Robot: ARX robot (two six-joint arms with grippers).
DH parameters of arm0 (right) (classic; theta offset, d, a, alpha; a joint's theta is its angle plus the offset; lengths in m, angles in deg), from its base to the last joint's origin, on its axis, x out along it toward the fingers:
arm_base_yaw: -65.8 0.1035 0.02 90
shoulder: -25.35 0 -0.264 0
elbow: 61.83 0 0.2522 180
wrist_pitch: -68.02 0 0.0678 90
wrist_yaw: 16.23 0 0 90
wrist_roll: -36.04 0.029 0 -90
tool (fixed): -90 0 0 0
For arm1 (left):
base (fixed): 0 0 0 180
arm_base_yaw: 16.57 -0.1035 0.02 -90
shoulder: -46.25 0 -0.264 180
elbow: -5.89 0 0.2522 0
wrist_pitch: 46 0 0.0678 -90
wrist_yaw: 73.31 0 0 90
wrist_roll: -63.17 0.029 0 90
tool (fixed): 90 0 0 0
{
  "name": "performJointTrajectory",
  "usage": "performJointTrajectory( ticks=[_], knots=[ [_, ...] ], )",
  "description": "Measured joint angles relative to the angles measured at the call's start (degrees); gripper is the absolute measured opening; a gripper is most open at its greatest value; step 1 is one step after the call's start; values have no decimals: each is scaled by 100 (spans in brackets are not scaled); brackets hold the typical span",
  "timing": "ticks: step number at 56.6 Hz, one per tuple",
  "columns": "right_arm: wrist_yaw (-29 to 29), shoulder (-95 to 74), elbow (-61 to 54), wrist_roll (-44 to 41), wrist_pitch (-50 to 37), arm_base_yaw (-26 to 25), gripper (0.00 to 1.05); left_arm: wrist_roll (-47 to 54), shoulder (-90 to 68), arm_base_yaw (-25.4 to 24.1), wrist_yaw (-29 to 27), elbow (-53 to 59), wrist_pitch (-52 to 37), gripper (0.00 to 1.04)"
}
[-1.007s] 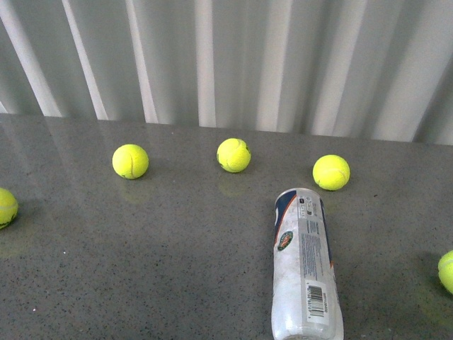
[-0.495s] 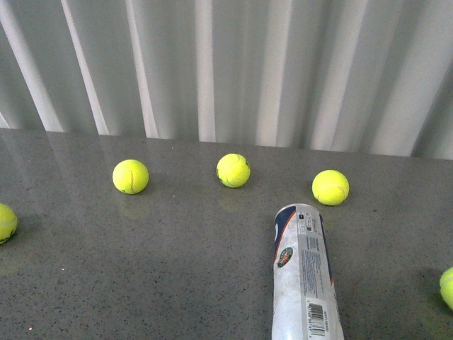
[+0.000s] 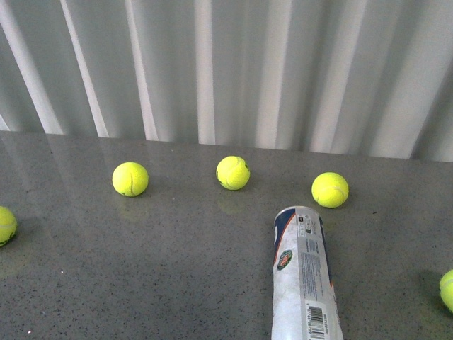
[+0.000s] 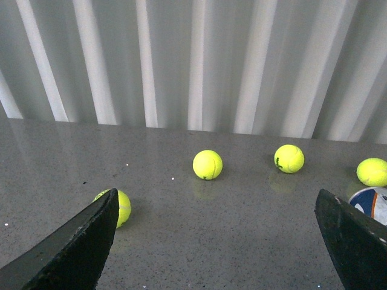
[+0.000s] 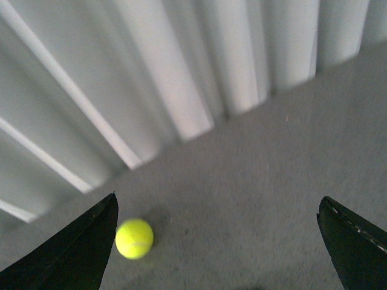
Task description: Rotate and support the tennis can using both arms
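The tennis can (image 3: 303, 278) lies on its side on the grey table, near the front edge right of centre, its round end facing away and its barcode end cut off by the frame. Its white-and-blue end (image 4: 375, 203) peeks past one finger in the left wrist view. My left gripper (image 4: 216, 208) is open above bare table, apart from the can. My right gripper (image 5: 217, 212) is open too, over bare table; the can does not show in its blurred view. Neither arm appears in the front view.
Three tennis balls (image 3: 130, 178) (image 3: 233, 173) (image 3: 330, 190) sit in a row behind the can. Other balls lie at the left edge (image 3: 6, 225) and right edge (image 3: 447, 289). A white corrugated wall (image 3: 226, 71) closes the back. One ball (image 5: 134, 238) lies by a right finger.
In the front view the balls, the can and the table edge have shifted downward in the picture, as the view tilted up. The can lies in the same place on the table.
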Motion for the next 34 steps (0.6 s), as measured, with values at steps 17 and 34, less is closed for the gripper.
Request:
performJointTrajectory(
  ticks=[17, 34],
  knots=[
    [1154, -3823, 2514, 81, 1963, 1073, 97, 0, 2, 0, 0, 0, 0, 98],
    [1617, -4695, 3139, -380, 2538, 1974, 97, 0, 2, 0, 0, 2, 2, 98]
  ],
)
